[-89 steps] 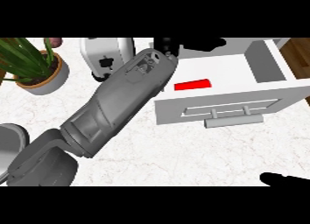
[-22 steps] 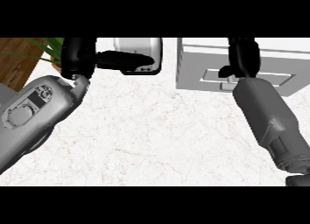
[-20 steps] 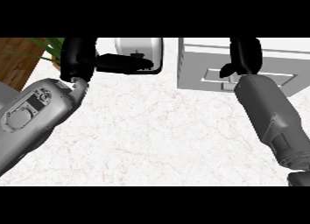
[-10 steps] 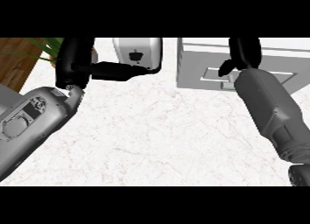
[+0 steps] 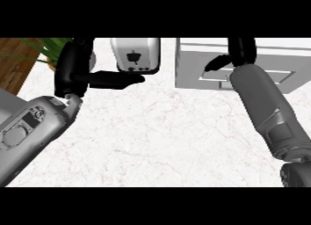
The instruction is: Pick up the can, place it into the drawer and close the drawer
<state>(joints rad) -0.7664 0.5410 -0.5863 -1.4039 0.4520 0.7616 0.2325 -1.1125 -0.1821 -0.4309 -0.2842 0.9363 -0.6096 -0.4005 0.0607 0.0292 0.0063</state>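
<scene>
At the counter's (image 5: 158, 132) far right edge, the drawer (image 5: 204, 66) front stands under the right hand (image 5: 239, 50), fingers straight against it. Left hand (image 5: 77, 61) open near the toaster (image 5: 137, 55) at the far edge. The can is not visible.

L hand (image 5: 80, 66) fingers straight, thumb out sideways; R hand (image 5: 239, 52) prob. open, partly cropped.

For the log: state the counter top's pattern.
White marble with faint veins, counter top; head view.
</scene>
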